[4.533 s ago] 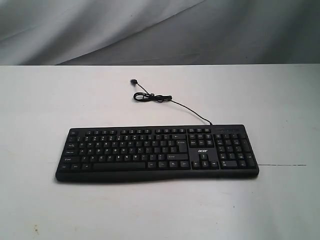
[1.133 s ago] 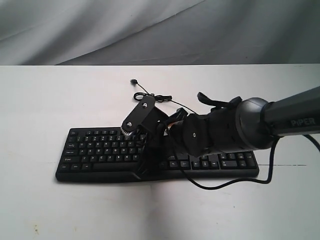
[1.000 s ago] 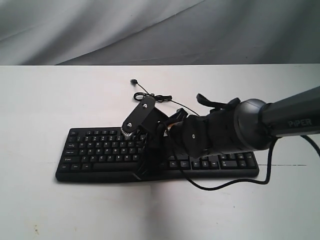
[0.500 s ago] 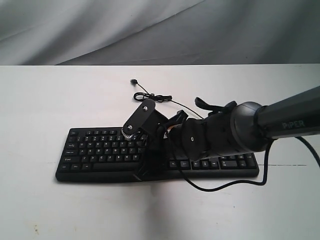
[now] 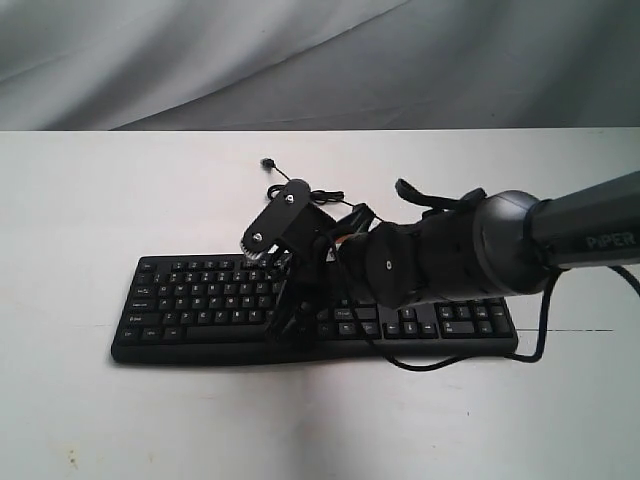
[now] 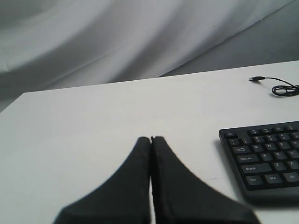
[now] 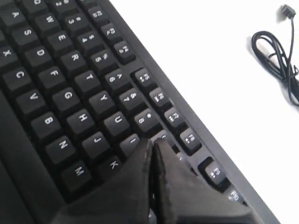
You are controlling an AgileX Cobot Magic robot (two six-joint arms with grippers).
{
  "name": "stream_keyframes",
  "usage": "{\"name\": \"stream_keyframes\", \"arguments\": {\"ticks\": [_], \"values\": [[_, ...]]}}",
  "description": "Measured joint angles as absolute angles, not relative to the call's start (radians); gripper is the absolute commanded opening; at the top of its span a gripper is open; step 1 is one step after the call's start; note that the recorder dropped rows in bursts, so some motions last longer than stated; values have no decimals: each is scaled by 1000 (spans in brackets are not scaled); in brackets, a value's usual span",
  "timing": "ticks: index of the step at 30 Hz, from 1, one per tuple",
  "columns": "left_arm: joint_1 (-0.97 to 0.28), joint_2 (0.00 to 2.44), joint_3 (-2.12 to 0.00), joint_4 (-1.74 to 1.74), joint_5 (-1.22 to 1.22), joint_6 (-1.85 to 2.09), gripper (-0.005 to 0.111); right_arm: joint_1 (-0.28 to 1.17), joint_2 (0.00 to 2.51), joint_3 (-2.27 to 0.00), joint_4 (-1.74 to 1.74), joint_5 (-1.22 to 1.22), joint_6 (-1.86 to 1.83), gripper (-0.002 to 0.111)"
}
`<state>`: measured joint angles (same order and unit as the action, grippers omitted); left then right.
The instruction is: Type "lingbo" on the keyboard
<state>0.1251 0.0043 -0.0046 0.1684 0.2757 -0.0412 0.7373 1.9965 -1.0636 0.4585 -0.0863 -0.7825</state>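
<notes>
End effector (image 7: pixel 153 145) on right, jaws together, near I key (image 7: pixel 132 143) of keyboard (image 7: pixel 60 95).

keyboard (image 5: pixel 200 300): black, white legends | table (image 5: pixel 90 210): white | backdrop cloth (image 5: pixel 300 60): grey

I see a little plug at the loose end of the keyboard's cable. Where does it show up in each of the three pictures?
Exterior view: the plug lies on the white table, behind the keyboard.
Left wrist view: the plug lies on the table, past the keyboard's far corner.
Right wrist view: the plug sits at the picture's edge, beyond the function-key row.
Shared landmark: the keyboard, seen in all three.
</notes>
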Motion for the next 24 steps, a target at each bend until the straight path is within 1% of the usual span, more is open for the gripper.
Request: {"name": "stream_keyframes", "arguments": {"ticks": [7,24], "values": [[125,4,-5,168,276,-41,0,737,2052,-1173,444,-57,-783,0],[125,4,-5,168,276,-41,0,737,2098,-1178,432,-33,-783,0]]}}
